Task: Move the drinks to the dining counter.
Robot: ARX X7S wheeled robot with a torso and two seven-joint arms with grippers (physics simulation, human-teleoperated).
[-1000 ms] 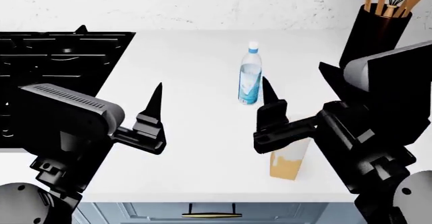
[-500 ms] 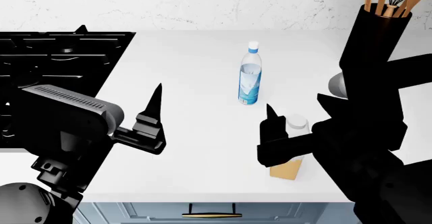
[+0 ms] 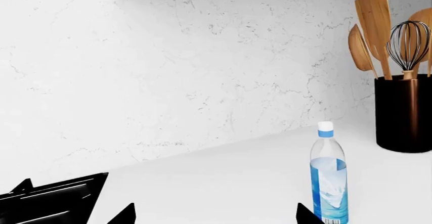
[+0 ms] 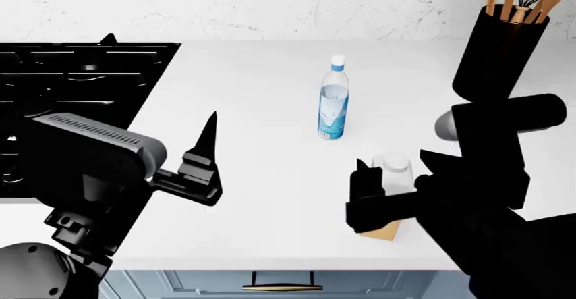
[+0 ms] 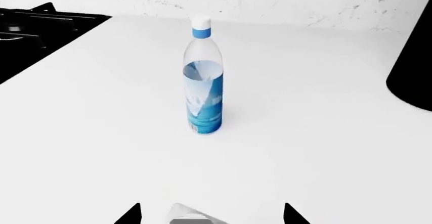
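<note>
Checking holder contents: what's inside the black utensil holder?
Inside the black utensil holder: wooden spoons and a wire whisk stick out. Their lower ends are hidden by its wall.

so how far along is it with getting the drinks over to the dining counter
Nothing is delivered: the bottle and carton both stand on the worktop by the stove, and no dining counter is in view. In hand: the right pincer is open around the carton, not visibly closed on it. The left pincer hangs open and empty. Left: grasp and carry both drinks.

Left gripper (image 4: 209,152) open, hovering; right gripper (image 4: 373,198) open, lowered.
</note>
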